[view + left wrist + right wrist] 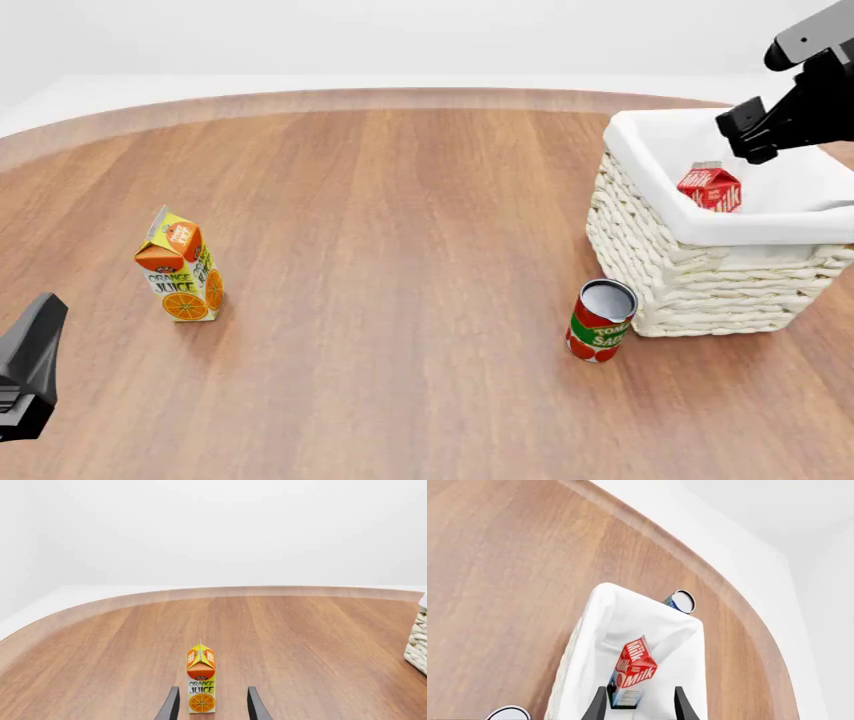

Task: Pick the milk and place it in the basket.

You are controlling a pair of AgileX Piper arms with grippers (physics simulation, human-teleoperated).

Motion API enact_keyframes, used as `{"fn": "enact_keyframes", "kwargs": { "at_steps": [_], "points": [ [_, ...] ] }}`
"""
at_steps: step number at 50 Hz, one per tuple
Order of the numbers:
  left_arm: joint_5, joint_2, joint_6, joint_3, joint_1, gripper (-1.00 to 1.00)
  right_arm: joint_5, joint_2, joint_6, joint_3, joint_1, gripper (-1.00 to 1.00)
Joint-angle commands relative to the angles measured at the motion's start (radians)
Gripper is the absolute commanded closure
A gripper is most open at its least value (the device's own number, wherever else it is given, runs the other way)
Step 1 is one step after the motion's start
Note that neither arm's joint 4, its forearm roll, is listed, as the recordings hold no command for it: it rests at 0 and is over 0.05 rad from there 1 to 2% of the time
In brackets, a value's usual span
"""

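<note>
The milk (pixel 710 187), a small carton with a red top, stands tilted inside the basket (pixel 681 280) at the right, on its white liner. My right gripper (pixel 750 140) hangs above the basket's far side, clear of the carton. In the right wrist view the milk (pixel 634 672) lies below the open right gripper (pixel 640 707), whose fingers do not touch it, and the basket liner (pixel 607 610) surrounds it. My left gripper (pixel 34 365) sits low at the front left. In the left wrist view the left gripper (pixel 212 710) is open with nothing held.
An orange juice carton (pixel 180 268) stands upright at the left, ahead of the left fingers (pixel 172 707) and apart from them. A red tomato sauce can (pixel 601 320) stands against the basket's front left corner. The table's curved far edge (pixel 400 98) runs behind.
</note>
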Motion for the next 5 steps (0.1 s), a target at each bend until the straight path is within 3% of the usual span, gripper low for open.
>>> {"fn": "enact_keyframes", "kwargs": {
  "at_steps": [1, 5],
  "points": [
    [0.0, 0.0, 0.0, 0.0, 0.0, -1.0, 0.05, -0.061, 0.011, -0.018, 0.023, -1.0],
    [0.0, 0.0, 0.0, 0.0, 0.0, -1.0, 0.089, -0.11, 0.018, -0.036, 0.039, -1.0]
  ]
}}
